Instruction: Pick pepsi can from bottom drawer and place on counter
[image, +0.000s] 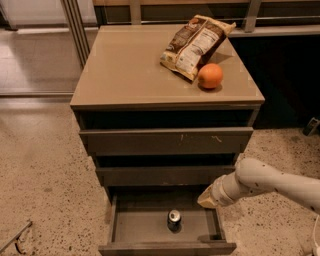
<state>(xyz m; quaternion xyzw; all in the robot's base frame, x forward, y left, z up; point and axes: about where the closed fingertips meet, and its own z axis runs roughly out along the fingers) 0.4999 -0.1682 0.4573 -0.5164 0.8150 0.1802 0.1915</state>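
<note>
Pepsi can (174, 220) upright in bottom drawer (135, 227): likely light, smooth, dentable; take its sides mid-height. Claw (206, 199) hangs just above-right of it; whether spread or pressed together, I cannot tell.

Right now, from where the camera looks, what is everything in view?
counter: one, tan, top of the cabinet
chip bag: one, brown and white, back right of the counter
orange: one, orange, just in front of the bag
upper drawers: two, grey-brown, below the counter
bottom drawer: one, grey, pulled open
pepsi can: one, dark with silver top, upright in the bottom drawer
floor: speckled beige
arm: one, white, from the right
gripper: one, beige, above the drawer's right side, apart from the can
</note>
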